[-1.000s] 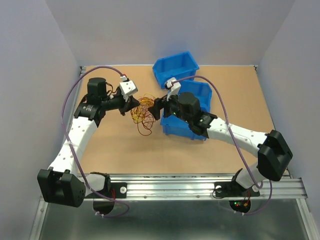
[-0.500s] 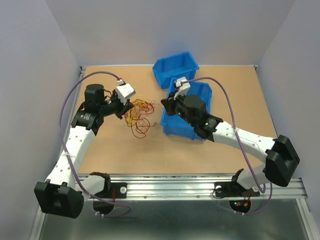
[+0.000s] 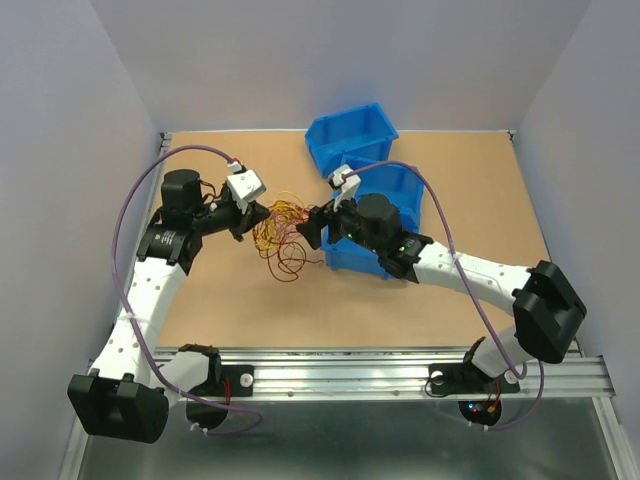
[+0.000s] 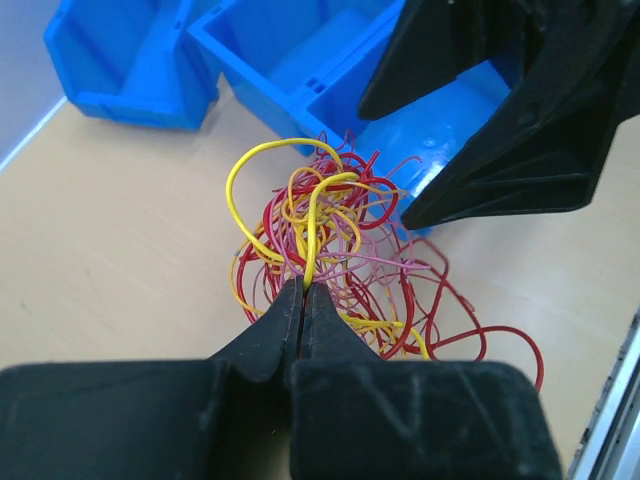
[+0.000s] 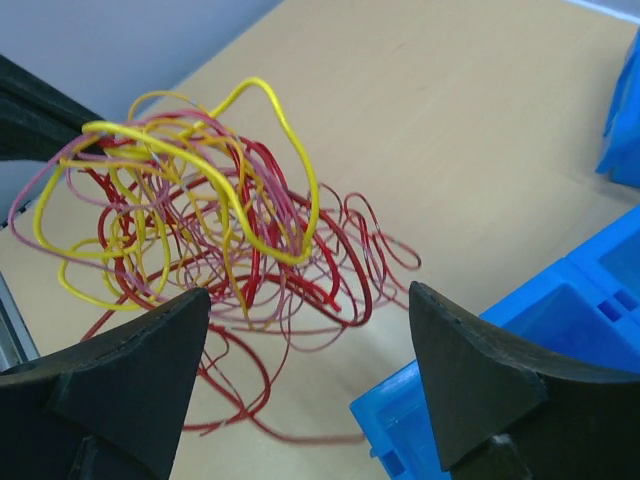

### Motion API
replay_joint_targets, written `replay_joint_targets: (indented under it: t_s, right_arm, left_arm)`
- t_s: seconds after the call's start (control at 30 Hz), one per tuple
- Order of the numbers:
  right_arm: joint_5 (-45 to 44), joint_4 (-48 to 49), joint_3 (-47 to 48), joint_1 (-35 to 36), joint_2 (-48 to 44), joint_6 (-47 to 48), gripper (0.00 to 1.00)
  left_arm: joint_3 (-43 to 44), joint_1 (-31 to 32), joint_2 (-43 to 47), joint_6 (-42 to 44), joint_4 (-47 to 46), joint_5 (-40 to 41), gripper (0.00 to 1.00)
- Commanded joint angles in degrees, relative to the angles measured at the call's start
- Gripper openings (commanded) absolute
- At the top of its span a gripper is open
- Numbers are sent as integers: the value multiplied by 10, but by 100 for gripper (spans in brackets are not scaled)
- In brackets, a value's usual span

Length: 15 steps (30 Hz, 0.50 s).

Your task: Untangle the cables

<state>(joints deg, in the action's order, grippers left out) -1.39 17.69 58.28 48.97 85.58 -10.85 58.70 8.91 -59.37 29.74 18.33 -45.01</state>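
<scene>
The cables (image 3: 281, 232) are a loose tangle of thin red, yellow and pink wires in the middle of the table, held partly off it. My left gripper (image 3: 250, 217) is shut on a yellow cable (image 4: 310, 235) of the bundle, which rises out of its closed tips (image 4: 303, 292). My right gripper (image 3: 316, 222) is open and empty just right of the tangle, facing it. In the right wrist view the tangle (image 5: 200, 215) hangs just beyond its spread fingers (image 5: 150, 350).
Two blue bins stand at the right of the tangle: the near one (image 3: 400, 185) lies under my right wrist, the far one (image 3: 350, 135) sits behind it. White walls close in the table on three sides.
My right gripper has swung back left from over the near bin to beside the tangle. My left gripper stays shut on the cable, and the tangle has shifted a little.
</scene>
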Motion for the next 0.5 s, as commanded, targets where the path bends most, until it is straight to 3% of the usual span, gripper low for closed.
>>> replay_joint_targets:
  t_s: [0.0,0.1,0.2,0.23,0.3,0.37,0.47]
  right_arm:
    - [19,31,24,13,-7,15,83]
    - [19,34,26,15,5,14,77]
    - [30,37,27,20,9,9,45]
    - [29,35,30,21,8,7,19]
    - [17,17,36,20,7,-1,3]
    - [-2,6,37,21,3,-6,0]
    - [-56,8,11,21,-20,-20,0]
  left_arm:
    - [20,1,11,32,26,-85,0]
    - [21,1,10,44,43,-109,0]
    - [30,1,4,67,66,-139,0]
    - [35,1,2,73,79,-141,0]
    - [38,1,2,80,88,-140,0]
    - [32,0,7,74,76,-131,0]
    - [12,-9,25,53,38,-105,13]
